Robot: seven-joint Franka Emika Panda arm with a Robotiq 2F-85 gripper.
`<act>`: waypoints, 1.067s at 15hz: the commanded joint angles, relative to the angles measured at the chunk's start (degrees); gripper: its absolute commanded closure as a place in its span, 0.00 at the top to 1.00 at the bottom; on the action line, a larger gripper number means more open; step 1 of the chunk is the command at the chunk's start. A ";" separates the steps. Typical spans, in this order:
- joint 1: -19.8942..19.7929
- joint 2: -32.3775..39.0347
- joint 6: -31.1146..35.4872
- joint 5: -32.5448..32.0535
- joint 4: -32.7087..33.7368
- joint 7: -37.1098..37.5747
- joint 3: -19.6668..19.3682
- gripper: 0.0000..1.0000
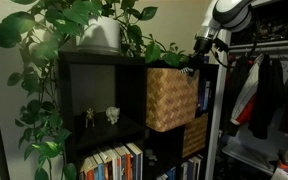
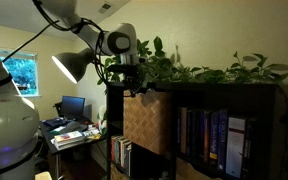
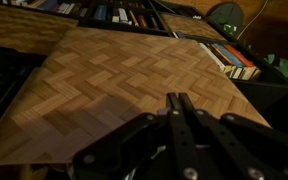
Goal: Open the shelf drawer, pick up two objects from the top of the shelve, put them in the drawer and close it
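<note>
Jaws: pressed together, the black fingertips [image 3: 174, 108] meeting with no gap in the wrist view. Whether a strand of weave is nipped between them cannot be told.
Jaws' place: at the top front edge of the tan woven wicker cube bin [image 1: 170, 98], near its upper corner in both exterior views.
Arm: the white robot arm [image 2: 84, 30] reaches across to the shelf's upper row.
Shelf drawer: the bin [image 2: 146, 122] sits in the upper row of the tall black cube-compartment shelf [image 1: 94, 62]. Its front stands out past the shelf's front edge, and its herringbone weave [image 3: 114, 70] fills most of the wrist view.
Drawer contents: the inside is hidden in every view.
Top of the shelf: a trailing green leafy plant [image 1: 74, 15] in a pale round pot [image 1: 102, 35], with leaves hanging over the shelf's top edge above the bin.
Compartment beside the bin: two small pale figurines [image 1: 89, 118] stand apart on its floor.
Compartment diagonally below the bin: a smaller woven bin [image 1: 194, 137].
Lower row of the shelf: upright books in many colours [image 1: 114, 162]. An exterior view also shows a row of books [image 2: 209, 140] in the shelf next to the bin.
Beside the shelf: a white-framed clothes rack with jackets [image 1: 259, 95] in an exterior view, and a dark monitor [image 2: 72, 105] on a cluttered worktop [image 2: 79, 135] under a white desk lamp [image 2: 72, 65].
</note>
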 commanded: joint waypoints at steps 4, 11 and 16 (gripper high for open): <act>-2.26 0.57 13.74 -5.29 -5.29 4.72 0.52 0.06; -2.89 3.24 19.68 -8.47 -4.73 7.77 0.89 0.06; -2.47 6.87 23.91 -9.47 -2.79 7.85 1.60 0.06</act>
